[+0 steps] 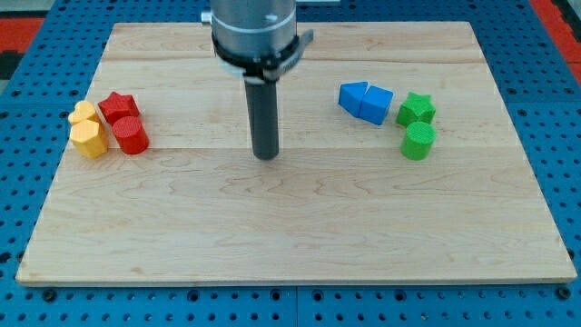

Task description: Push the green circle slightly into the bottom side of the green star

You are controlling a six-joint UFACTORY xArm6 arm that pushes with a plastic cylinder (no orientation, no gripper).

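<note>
The green star (416,109) lies at the view's right on the wooden board (290,236). The green circle (418,142) sits just below it, touching or nearly touching its bottom side. My tip (265,156) rests on the board near the middle, far to the left of both green blocks and a little lower than the circle.
Two blue blocks (366,101) sit side by side just left of the green star. At the view's left are a red star (118,107), a red cylinder (130,135) and two yellow blocks (87,129). Blue pegboard (563,136) surrounds the board.
</note>
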